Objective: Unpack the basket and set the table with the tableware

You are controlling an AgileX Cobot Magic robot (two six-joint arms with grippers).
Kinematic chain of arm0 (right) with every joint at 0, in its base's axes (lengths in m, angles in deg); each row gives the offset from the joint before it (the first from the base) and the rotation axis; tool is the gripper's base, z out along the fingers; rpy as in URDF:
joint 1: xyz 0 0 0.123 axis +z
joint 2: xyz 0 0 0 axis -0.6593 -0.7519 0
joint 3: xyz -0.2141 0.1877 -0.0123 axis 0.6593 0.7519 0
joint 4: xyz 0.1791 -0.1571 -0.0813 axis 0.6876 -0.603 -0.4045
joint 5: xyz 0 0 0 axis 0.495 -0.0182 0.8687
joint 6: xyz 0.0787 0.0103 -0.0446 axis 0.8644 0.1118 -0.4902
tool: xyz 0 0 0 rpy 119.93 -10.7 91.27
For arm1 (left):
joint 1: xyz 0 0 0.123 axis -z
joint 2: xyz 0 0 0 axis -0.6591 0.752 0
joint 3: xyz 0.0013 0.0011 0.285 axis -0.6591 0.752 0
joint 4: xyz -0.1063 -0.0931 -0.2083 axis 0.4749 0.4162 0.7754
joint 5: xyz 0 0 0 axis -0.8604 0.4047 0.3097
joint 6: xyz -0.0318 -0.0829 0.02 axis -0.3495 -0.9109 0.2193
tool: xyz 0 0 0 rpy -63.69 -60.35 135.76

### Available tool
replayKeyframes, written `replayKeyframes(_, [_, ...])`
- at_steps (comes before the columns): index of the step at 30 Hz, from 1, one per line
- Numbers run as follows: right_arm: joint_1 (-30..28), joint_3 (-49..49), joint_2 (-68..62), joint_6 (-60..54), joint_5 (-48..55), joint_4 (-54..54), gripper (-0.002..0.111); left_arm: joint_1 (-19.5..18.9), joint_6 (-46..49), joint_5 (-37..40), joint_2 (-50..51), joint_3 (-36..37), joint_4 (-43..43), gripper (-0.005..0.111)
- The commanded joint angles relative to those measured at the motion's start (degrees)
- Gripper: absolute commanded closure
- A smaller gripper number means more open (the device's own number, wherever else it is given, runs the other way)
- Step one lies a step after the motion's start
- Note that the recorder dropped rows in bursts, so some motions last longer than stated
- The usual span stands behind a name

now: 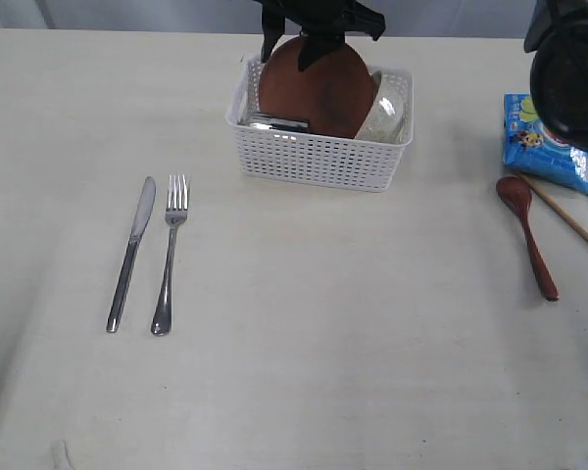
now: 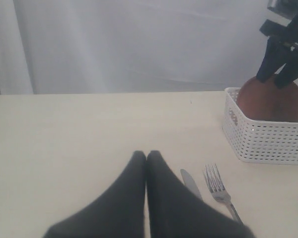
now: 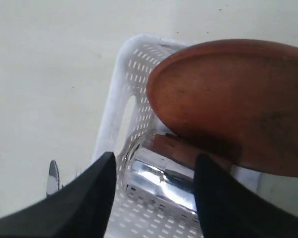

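Right gripper: spread, empty, above plate rim, upper centre.
Plate: on edge inside basket, beside steel cup.
Left gripper: pressed together, empty.
Recommendation: straddle rim squarely; lift straight, clear of the basket wall.

No legible text, brand, number or sign found. Printing noted on blue bag at right edge of table: partly hidden, too blurred to be read.
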Motion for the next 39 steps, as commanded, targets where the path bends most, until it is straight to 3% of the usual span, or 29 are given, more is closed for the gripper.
replayKeyframes(1, [0.96, 0.07, 0.65, -0.99, -0.02, -1.92, 0.062, 0.06, 0.02, -0.71, -0.21, 0.16, 0.18, 0.107])
replayKeyframes(13, [0.96, 19.82, 12.15, -5.21, -0.02, -4.93, 0.062, 0.06, 0.02, -0.71, -0.21, 0.16, 0.18, 0.107])
replayKeyframes(31, [0.73, 20.33, 4.32, -1.53, -6.98, 0.7, 0.062, 0.06, 0.02, -0.71, -0.21, 0.16, 0.18, 0.107])
replayKeyframes(39, [-0.07, 20.33, 2.09, -3.05, -10.76, 10.49, 0.062, 0.06, 0.02, -0.71, -0.21, 0.16, 0.18, 0.107])
